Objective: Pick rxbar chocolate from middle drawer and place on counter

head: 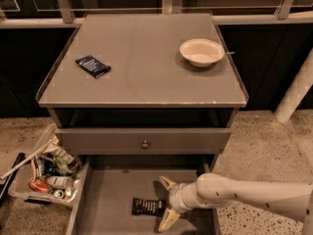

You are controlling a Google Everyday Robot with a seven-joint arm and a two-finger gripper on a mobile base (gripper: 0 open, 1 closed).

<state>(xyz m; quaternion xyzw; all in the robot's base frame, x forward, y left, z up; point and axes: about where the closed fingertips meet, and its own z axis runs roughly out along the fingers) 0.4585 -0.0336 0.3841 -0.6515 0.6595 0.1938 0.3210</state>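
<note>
Now | gripper (164,203) spread apart | rxbar chocolate (146,206) just beside its tips | middle drawer (107,199)

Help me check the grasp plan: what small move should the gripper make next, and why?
Probably slide the gripper a little toward the bar, then close. It is open, just beside the rxbar chocolate, which lies flat on the floor of the middle drawer. At most the bar's near end sits between the fingers, so a grip now looks shallow.
</note>
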